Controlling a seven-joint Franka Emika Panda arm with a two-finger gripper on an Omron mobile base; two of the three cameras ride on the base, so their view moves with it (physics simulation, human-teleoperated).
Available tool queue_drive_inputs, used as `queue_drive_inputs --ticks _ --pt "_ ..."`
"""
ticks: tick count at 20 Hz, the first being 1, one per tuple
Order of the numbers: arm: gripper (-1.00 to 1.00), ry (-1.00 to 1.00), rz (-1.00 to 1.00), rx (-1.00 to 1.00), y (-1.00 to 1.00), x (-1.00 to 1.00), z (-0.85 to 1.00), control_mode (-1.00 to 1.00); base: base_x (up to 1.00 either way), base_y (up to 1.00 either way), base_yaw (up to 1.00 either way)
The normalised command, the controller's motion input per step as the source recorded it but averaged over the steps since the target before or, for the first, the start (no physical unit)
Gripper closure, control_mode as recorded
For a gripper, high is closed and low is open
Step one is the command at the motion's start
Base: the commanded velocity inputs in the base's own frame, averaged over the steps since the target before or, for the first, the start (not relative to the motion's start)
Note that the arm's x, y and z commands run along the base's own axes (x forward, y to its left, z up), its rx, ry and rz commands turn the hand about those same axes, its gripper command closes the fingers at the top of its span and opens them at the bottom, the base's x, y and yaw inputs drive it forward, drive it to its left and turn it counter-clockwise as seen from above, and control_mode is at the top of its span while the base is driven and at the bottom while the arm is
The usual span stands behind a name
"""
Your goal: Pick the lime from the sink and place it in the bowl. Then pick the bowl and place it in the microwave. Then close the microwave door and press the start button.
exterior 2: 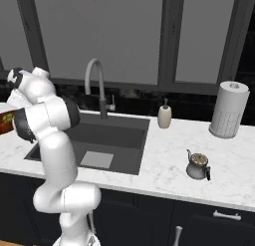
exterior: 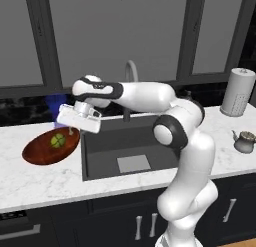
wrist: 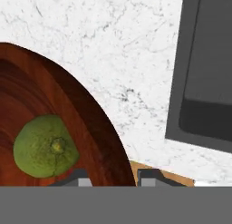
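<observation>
**Bowl with lime — gripper at the rim**

Bowl (exterior: 37, 152): held tilted above the counter left of the sink (exterior: 131, 143); wide, shallow, stiff, glossy — probably slippery; keep the rim pinched. Lime (exterior: 58, 140): light, loose inside, may roll. Gripper (exterior: 74, 130): fingers straddle the near rim; whether clenched, cannot tell — tips mostly cut off.

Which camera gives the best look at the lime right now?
The hand view: the lime is large and close, lying in the bowl. The left base view shows it small in the bowl; in the right base view I can't make it out.
</observation>
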Motion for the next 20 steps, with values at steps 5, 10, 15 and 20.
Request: queue_drive_inputs --ticks 5,10,15,20 --pt "1.00 0.00 0.00 -0.11 -0.46 -0.41 0.53 -1.00 0.00 0.00 0.00" --pt "1.00 0.00 0.00 -0.09 -0.41 -0.42 0.52 -1.00 0.00 0.00 0.00" --pt "1.00 0.00 -0.06 -0.06 -0.39 -0.41 0.57 -1.00 0.00 0.00 0.00" --pt "1.00 0.02 -0.08 -0.06 -0.39 -0.30 0.59 -1.00 0.00 0.00 0.00"
